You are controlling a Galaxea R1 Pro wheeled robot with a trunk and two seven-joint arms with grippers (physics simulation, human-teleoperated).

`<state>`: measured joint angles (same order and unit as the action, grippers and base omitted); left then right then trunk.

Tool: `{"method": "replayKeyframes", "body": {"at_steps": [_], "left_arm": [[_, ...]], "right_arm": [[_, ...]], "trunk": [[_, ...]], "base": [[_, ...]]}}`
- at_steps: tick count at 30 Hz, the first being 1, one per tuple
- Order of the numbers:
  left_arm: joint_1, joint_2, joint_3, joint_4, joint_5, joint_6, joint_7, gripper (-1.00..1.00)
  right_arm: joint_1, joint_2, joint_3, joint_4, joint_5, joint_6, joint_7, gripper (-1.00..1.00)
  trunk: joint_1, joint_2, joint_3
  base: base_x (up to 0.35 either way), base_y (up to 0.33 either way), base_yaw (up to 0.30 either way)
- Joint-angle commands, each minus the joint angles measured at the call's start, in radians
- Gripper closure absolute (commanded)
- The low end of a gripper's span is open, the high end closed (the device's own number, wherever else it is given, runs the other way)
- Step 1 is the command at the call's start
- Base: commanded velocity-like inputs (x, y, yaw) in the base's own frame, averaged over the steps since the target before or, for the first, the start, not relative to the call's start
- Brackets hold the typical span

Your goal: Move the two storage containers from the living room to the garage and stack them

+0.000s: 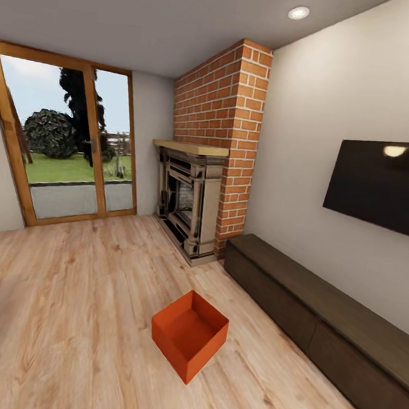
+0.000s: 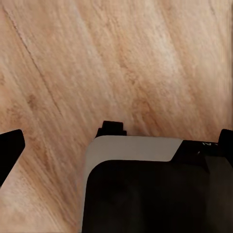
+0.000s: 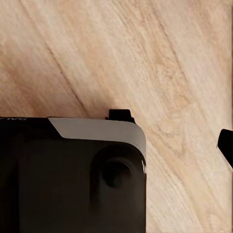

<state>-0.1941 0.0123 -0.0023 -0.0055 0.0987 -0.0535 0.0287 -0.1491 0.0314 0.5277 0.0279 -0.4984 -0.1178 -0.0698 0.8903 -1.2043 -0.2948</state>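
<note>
Head view takes in the living room: glass patio door [image 1: 67,143] at left, brick fireplace [image 1: 208,161] in the middle, wall TV [image 1: 380,182] over the long dark cabinet [image 1: 324,320] at right. One orange-red storage container [image 1: 189,334] sits open-topped on the wood plank floor [image 1: 64,316], near the cabinet, nothing blocking it. Both wrist views give planks and the robot's dark body [image 2: 150,189]; whether either claw is released or clenched, I can't tell.
</note>
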Motion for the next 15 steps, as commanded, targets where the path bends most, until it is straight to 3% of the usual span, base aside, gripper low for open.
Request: {"method": "replayKeyframes", "body": {"at_steps": [1, 15], "left_arm": [[-0.001, 0.0, -0.001, 0.001, 0.01, -0.003, 0.0, -1.0], [-0.001, 0.0, -0.002, 0.001, 0.01, -0.003, 0.001, -1.0]], "right_arm": [[-0.001, 0.001, 0.008, 0.003, -0.009, -0.005, -0.001, -1.0], [-0.001, 0.001, 0.008, 0.003, -0.009, -0.005, -0.001, -1.0]], "trunk": [[0.001, -0.001, -0.001], [0.001, -0.001, -0.001]], "base": [[0.297, -0.113, 0.0], [0.297, -0.113, 0.0]]}}
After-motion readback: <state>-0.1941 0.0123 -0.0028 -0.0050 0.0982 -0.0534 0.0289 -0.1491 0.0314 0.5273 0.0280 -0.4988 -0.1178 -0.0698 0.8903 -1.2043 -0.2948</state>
